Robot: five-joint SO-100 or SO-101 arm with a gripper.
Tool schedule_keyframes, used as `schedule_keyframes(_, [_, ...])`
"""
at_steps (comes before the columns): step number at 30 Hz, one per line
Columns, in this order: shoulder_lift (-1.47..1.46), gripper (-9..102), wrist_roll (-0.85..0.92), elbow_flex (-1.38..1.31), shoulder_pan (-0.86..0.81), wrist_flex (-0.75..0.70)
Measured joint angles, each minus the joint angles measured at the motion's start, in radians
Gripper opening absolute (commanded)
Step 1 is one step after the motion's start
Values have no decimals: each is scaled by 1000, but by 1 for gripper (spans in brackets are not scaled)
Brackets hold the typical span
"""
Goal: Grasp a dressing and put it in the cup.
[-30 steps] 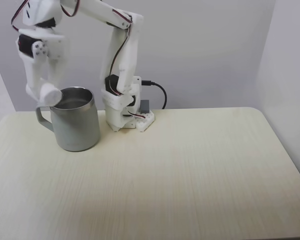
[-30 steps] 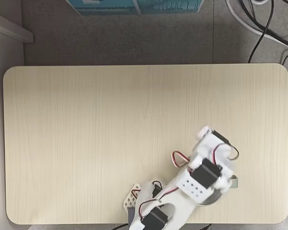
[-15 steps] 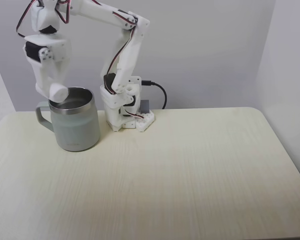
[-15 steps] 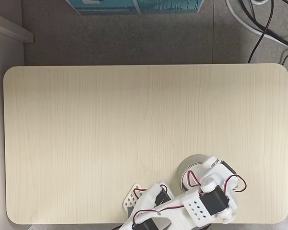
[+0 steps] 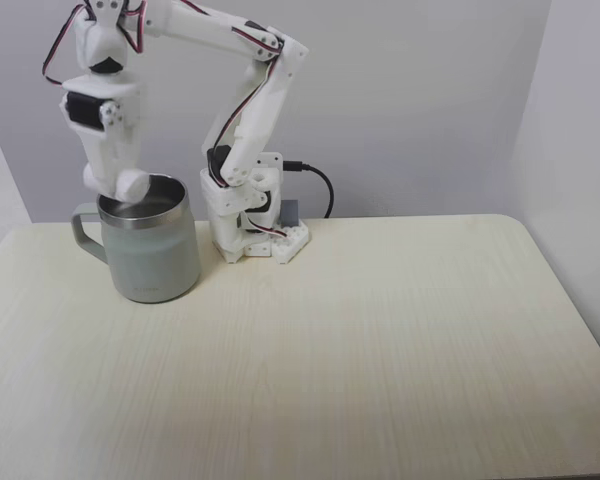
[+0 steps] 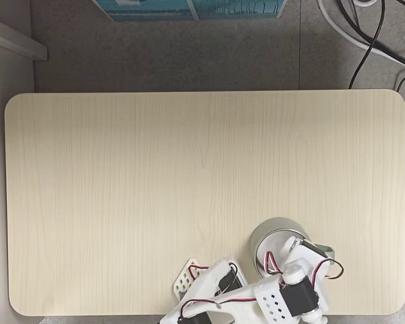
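Dressing [image 5: 132,185] | clenched in end effector [image 5: 123,187] over cup [image 5: 152,255] (arm hides part of cup from above)

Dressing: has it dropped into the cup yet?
No. In the fixed view from the front, the dressing sits in the tool, level with the rim of the cup.

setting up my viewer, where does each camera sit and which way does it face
A fixed view: in front of the table, facing the back wall; it shows the whole arm from its base, the gripper holding the dressing over the cup.
Another fixed view: above, looking straight down on the table; it shows the arm at the bottom edge, over the cup.
Shared: table, arm, cup.
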State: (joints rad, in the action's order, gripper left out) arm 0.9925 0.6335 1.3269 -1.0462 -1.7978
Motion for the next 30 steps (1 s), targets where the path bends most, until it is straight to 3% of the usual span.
schedule_keyframes(2, [-9,3,15,-12,15,0])
schedule_keyframes(6, [-48,20,35,-29,14,0])
schedule_keyframes(9, [-100,25,38,-29,15,0])
schedule_keyframes(30, [-77,24,55,-46,26,0])
